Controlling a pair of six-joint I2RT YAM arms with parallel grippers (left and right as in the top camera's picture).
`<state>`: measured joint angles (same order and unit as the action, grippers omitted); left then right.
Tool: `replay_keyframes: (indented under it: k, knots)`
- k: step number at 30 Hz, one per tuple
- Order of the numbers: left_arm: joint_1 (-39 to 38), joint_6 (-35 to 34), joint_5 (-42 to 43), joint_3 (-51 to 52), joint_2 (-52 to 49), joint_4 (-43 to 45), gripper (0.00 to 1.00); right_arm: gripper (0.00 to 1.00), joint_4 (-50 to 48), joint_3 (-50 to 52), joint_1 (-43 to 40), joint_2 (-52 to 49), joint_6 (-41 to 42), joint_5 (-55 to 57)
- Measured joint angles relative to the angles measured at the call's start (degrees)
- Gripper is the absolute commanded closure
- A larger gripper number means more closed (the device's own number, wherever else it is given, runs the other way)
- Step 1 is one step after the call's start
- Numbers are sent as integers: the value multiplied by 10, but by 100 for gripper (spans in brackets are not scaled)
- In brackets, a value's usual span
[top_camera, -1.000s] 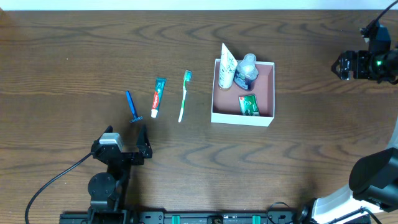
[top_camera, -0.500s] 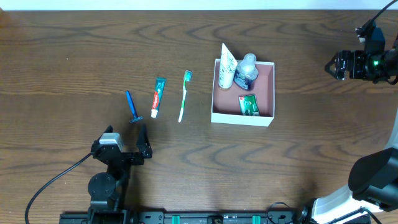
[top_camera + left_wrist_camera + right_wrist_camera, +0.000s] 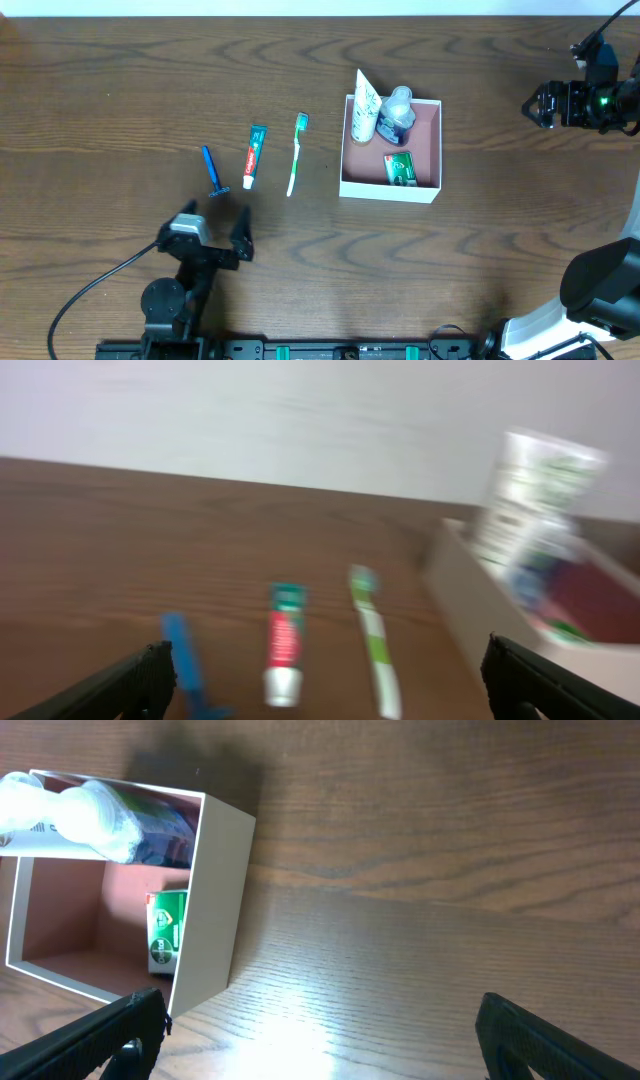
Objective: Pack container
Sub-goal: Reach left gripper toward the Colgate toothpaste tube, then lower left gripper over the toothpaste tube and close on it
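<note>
Find the container (image 3: 388, 190) at 2 o'clock from the left gripper (image 3: 215, 225) in the overhead view, well apart, with a white tube (image 3: 365, 105), a bottle (image 3: 397, 112) and a green pack (image 3: 400, 167) inside. Treat as light, thin-walled, likely to flex and to slide on the table (image 3: 100, 80); pinch one wall mid-length, or leave in place and bring over the toothbrush (image 3: 295, 153), toothpaste (image 3: 254, 155) and razor (image 3: 212, 171) lying at its 9 o'clock. Note both sets of jaws spread wide and empty, with the right gripper (image 3: 545, 105) at its 3 o'clock.

The blurred razor (image 3: 182, 660) is cropped by the bottom edge.
</note>
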<state>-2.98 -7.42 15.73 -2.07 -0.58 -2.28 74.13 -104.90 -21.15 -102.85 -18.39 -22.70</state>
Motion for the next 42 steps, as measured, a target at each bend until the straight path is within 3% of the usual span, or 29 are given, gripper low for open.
replay_keyframes:
  k: [7,17,22,31,35,42]
  knots:
    - [0,21,101,-62,-43,-101,2,1,0,0,0,0,0,0]
    - [0,87,89,-464,-338,-442,2,1,0,1,0,0,1,-1]
    - [0,94,110,-588,-463,-489,2,1,0,2,0,0,2,-1]
    - [-10,80,-14,-793,-701,-660,2,1,0,2,0,0,2,-2]
    - [-20,76,-52,-853,-823,-672,2,1,0,2,0,0,2,-3]
    - [-25,76,-76,-859,-969,-621,2,1,0,2,0,0,2,-3]
